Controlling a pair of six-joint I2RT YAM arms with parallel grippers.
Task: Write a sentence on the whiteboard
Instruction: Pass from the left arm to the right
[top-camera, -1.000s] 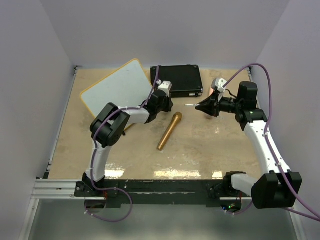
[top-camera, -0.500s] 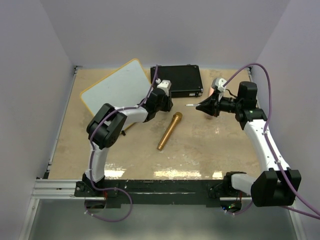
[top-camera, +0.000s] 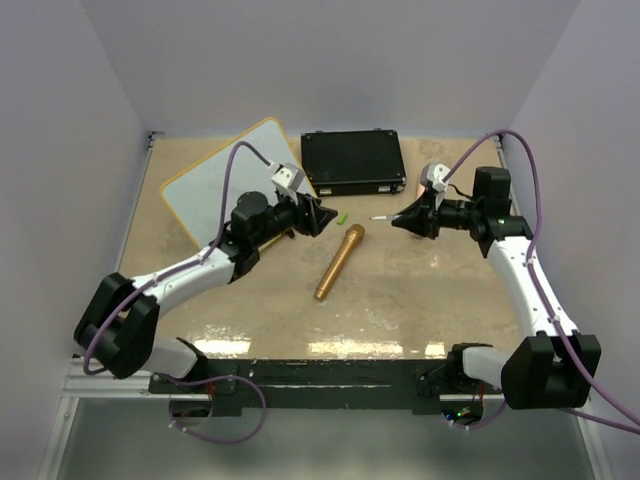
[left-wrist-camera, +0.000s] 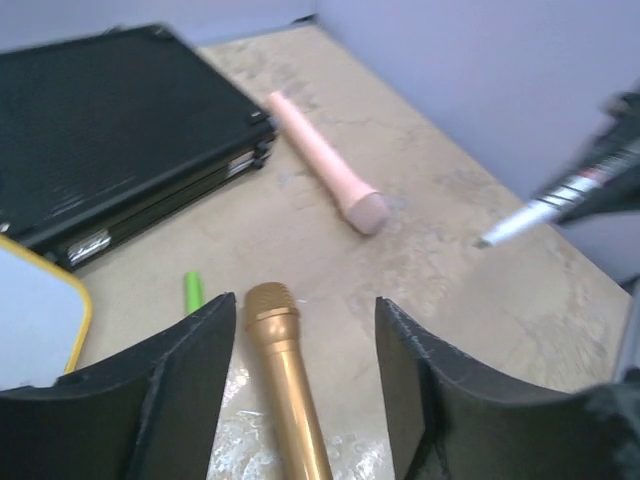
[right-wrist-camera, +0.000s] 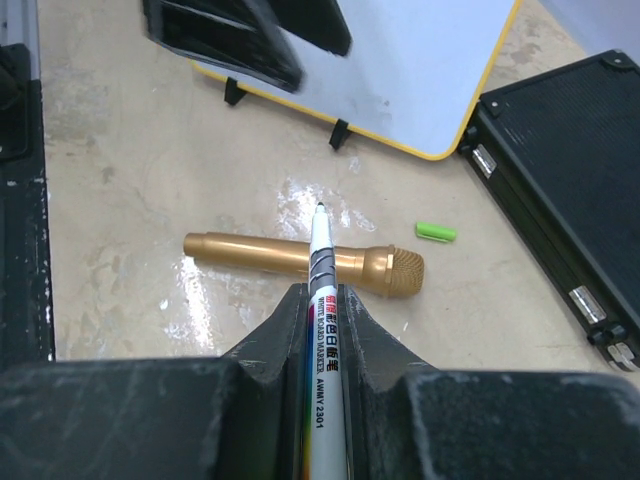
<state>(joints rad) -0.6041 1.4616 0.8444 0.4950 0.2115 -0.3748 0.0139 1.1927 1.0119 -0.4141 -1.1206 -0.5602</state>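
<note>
One green cap (top-camera: 342, 217) now lies on the table (top-camera: 430, 290) just ahead of your left gripper (top-camera: 322, 216), where a second ago there was none. The jaws, nearly together then, stand apart with nothing between them, and the arm has drawn back from the black case (top-camera: 353, 160) toward the middle. Just past the parted fingertips, in the left wrist view, sit the cap and the head of the gold microphone (left-wrist-camera: 285, 370). A pink microphone (left-wrist-camera: 325, 165) lies farther out, beside the case. Your right gripper (right-wrist-camera: 320, 290) has not budged; its jaws are clamped on the marker (right-wrist-camera: 319, 245), bare tip pointing away from the hand toward the left arm. The whiteboard (top-camera: 235, 175) lies to the left of and behind the left gripper, one yellow-rimmed corner near its finger. It is well apart from the marker tip, beyond the gold microphone. No part of the sentence shows on the whiteboard face in view, so the writing appears not yet begun. Uncapping looks finished. What remains for you, by this reading, is to carry the marker over the gold microphone to the whiteboard and write.
</note>
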